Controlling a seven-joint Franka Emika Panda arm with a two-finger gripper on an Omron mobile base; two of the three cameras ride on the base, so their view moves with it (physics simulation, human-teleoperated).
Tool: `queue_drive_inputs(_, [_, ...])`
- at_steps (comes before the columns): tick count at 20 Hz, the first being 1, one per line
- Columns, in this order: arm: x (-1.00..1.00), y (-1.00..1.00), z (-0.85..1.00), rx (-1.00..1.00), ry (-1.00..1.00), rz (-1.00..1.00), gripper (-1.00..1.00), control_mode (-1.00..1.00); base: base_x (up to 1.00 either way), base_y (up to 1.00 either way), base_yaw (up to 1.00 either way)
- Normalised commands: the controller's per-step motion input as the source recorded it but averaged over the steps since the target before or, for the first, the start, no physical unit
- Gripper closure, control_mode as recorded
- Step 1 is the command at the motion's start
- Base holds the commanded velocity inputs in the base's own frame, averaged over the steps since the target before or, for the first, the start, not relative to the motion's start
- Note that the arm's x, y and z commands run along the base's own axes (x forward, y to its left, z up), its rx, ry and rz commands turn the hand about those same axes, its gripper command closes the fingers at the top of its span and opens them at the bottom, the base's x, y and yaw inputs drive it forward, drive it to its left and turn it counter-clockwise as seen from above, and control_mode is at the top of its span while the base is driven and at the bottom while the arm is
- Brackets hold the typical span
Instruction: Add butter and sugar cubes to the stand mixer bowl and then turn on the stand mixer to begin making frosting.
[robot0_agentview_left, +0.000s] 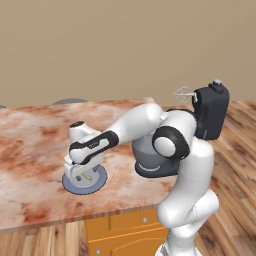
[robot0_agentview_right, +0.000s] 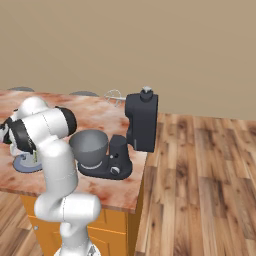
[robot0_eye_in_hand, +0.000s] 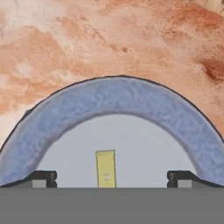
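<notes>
Marbled red-brown worktop (robot0_agentview_left: 35, 150), on orange cabinets over wood flooring. Nearest item: blue-grey plate (robot0_eye_in_hand: 118, 98), gripper (robot0_eye_in_hand: 111, 177) low over it, fingers (robot0_eye_in_hand: 43, 177) spread wide, holding nothing. Butter (robot0_eye_in_hand: 105, 168): pale-yellow stick on plate, between the fingertips, its near end cut off at the frame bottom. Sugar cubes: not discernible. Farther right: grey stand mixer bowl (robot0_agentview_right: 89, 145) on black stand mixer (robot0_agentview_right: 141, 122), head tilted back, whisk raised; partly hidden by the arm in the left base view.

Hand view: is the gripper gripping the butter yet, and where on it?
Nothing held. The gripper is open, fingertips wide either side of the butter on the plate.
</notes>
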Motion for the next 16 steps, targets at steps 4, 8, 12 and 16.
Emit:
queue_drive_inputs(4, [0.08, 0.14, -0.35, 0.0, 0.0, 0.0, -1.0, -1.0, 0.0, 0.0, 0.0])
queue_drive_inputs(8, [0.14, 0.09, -0.33, 0.0, 0.0, 0.0, -1.0, -1.0, 0.0, 0.0, 0.0])
queue_drive_inputs(12, [0.09, 0.03, -0.35, 0.0, 0.0, 0.0, -1.0, -1.0, 0.0, 0.0, 0.0])
queue_drive_inputs(16, [0.15, 0.1, -0.45, -0.01, 0.01, 0.0, 1.0, -1.0, 0.0, 0.0, 0.0])
